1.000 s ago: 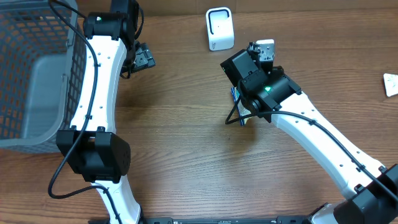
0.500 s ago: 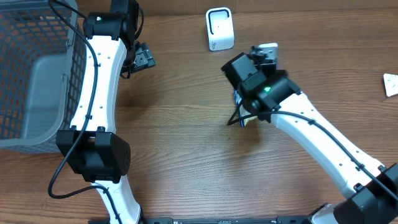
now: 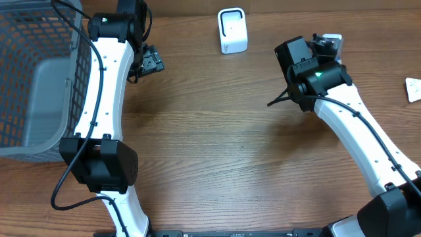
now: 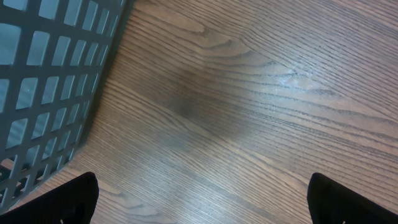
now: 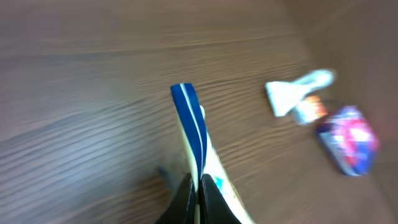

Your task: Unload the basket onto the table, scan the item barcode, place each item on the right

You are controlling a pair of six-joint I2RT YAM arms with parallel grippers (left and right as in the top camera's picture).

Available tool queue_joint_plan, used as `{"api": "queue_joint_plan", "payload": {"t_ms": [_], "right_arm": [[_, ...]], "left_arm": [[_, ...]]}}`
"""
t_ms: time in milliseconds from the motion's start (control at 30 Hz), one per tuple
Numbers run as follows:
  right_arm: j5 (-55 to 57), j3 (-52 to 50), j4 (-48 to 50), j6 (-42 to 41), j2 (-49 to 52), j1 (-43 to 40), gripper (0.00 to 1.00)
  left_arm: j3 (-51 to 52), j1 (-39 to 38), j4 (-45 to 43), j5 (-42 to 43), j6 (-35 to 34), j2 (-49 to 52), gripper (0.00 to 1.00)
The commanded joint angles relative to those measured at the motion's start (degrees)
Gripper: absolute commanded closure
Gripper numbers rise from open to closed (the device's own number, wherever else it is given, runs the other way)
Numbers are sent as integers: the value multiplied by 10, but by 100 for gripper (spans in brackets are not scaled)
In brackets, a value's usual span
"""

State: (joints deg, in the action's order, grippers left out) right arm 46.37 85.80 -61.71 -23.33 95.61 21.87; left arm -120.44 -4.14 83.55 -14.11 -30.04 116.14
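Note:
The item is a thin blue and white packet, seen edge on in the right wrist view, which is blurred. My right gripper is shut on its lower end and holds it above the table. From overhead the packet is hidden under the right arm, which is at the back right. A white boxy scanner stands at the back centre, left of that arm. My left gripper hangs open over bare wood beside the basket, with nothing between its fingers.
A grey mesh basket fills the left side. A white packet and a blue and pink packet lie on the table beyond the held item. A small white thing sits at the right edge.
My right arm has swung from the table's middle toward the back right, carrying the packet with it. The left arm has not moved.

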Motion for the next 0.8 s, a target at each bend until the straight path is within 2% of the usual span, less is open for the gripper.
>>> {"api": "queue_joint_plan", "payload": {"t_ms": [0, 200, 400, 767], "right_arm": [[-99, -3, 5, 6, 34, 10, 96], [-194, -3, 5, -28, 83, 50, 96], [-185, 24, 4, -41, 81, 105, 96], [-208, 66, -13, -37, 81, 108, 96]], "left_arm": [[2, -4, 0, 2, 0, 4, 0], [2, -4, 0, 2, 0, 4, 0], [2, -4, 0, 2, 0, 4, 0], [2, -4, 0, 2, 0, 4, 0]]}}
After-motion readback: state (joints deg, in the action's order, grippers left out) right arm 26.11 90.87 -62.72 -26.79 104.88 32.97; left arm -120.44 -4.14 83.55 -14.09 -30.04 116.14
